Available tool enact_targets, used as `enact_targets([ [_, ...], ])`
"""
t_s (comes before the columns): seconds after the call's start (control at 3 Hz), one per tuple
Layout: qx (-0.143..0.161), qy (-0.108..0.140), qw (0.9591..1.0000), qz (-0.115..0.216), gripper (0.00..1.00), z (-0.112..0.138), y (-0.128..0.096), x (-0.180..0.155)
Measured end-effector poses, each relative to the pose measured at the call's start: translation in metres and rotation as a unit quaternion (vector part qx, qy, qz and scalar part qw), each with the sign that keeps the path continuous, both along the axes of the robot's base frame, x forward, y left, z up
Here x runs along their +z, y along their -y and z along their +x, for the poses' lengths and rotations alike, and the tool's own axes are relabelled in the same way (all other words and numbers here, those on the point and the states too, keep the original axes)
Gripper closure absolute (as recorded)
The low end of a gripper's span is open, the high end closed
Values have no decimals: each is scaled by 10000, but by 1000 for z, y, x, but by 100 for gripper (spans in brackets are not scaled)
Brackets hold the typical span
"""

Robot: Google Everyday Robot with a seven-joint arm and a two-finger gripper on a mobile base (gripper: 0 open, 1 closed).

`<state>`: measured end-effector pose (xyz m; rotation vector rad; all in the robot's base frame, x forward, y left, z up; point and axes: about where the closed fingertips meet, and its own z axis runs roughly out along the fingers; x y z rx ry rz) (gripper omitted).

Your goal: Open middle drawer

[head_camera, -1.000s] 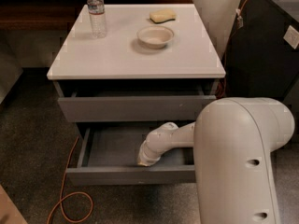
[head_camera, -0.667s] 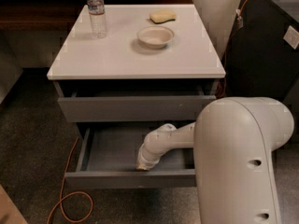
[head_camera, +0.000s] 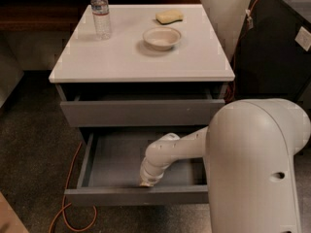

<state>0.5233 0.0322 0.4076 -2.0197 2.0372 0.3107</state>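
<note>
Camera view looks down on a white-topped cabinet [head_camera: 141,57] with grey drawers, and everything is placed against it. The middle drawer [head_camera: 116,164] stands well out from the cabinet's front, its grey inside bare and open to view, its flat front nearest the camera. Above it, just under the cabinet's top, the upper drawer [head_camera: 141,112] sits out a little, with a dark gap behind its front. The gripper [head_camera: 147,181] is down inside the middle drawer, right at the inner side of its front panel and about halfway along the cabinet's width; it is shut, and whether it holds anything thin cannot be told. The robot's white arm [head_camera: 252,169] reaches to it from the cabinet's right front corner. On the cabinet's top a water bottle [head_camera: 100,11] stands at the back left, a yellow sponge [head_camera: 169,17] lies at the back right, and a white bowl [head_camera: 162,37] sits just before the sponge. An orange cable [head_camera: 73,178] trails over the floor at the cabinet's left front.
</note>
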Motion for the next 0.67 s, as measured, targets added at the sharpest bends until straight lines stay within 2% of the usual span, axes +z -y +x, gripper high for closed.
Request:
enact_targets([
  [0.33, 57, -179, 9998, 36, 100, -24, -2, 4],
  [0.67, 63, -197, 9998, 41, 100, -26, -3, 4],
])
